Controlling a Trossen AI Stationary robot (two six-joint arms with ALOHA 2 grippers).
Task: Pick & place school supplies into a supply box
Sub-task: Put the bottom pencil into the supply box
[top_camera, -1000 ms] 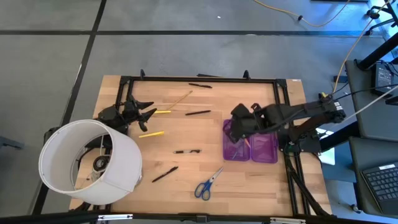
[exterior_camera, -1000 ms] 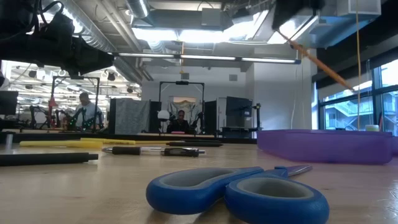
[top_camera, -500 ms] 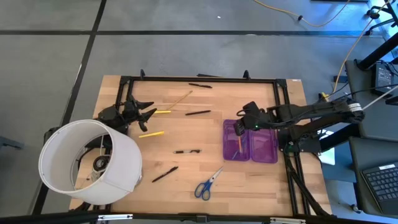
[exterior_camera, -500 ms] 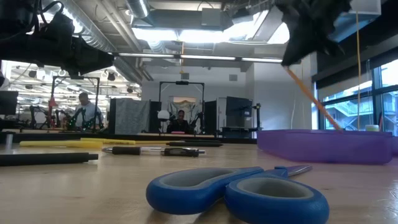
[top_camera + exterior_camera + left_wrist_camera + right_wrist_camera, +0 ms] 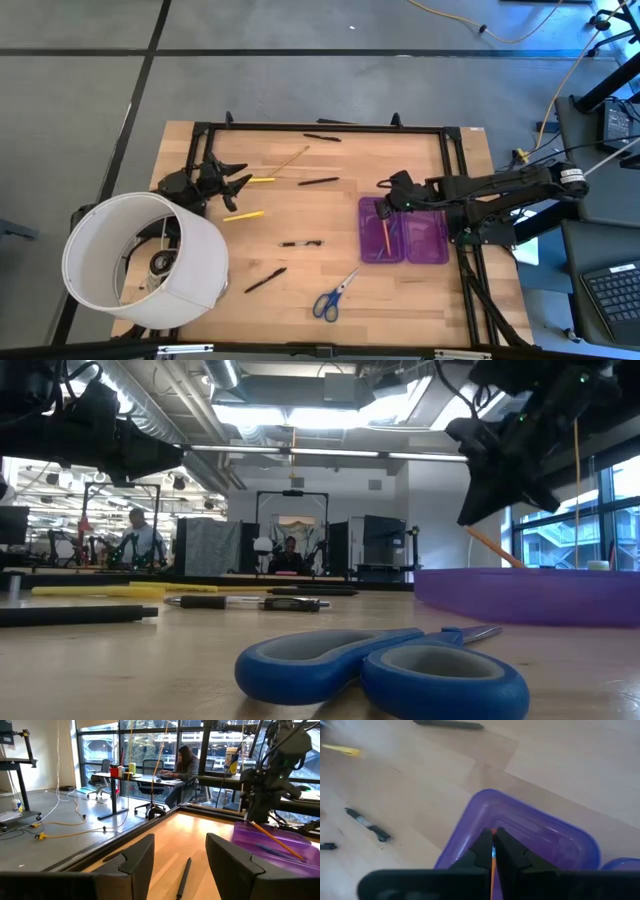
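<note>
The supply box [image 5: 366,240] lies open at the table's right, a translucent purple case with its lid [image 5: 426,236] flat beside it. My right gripper [image 5: 386,207] hangs over the box's far end, shut on an orange pencil [image 5: 385,236] that slants down into the box. Loose on the wood lie yellow pencils [image 5: 262,180], black pens [image 5: 318,182], a pen [image 5: 300,243] and blue-handled scissors [image 5: 334,296]. My left gripper [image 5: 236,187] waits open at the table's left, holding nothing. My right gripper pinches the orange pencil near its upper end [image 5: 493,854] between its two fingers. The fingers slant downward from above the box. The pencil hangs tilted below them [image 5: 492,547], its lower end inside the purple box [image 5: 280,842], behind the box's wall in the low view.
A large white cylindrical shade [image 5: 145,262] covers the table's near left corner, beside the left arm. A black frame rail [image 5: 320,127] runs along the far edge. Bare wood lies between the scissors and the box.
My right gripper has come down toward the supply box, rolling its wrist as it went, and stayed shut on the pencil. The pencil, earlier well above the box, has sunk with it, and its lower end now reaches into the box.
</note>
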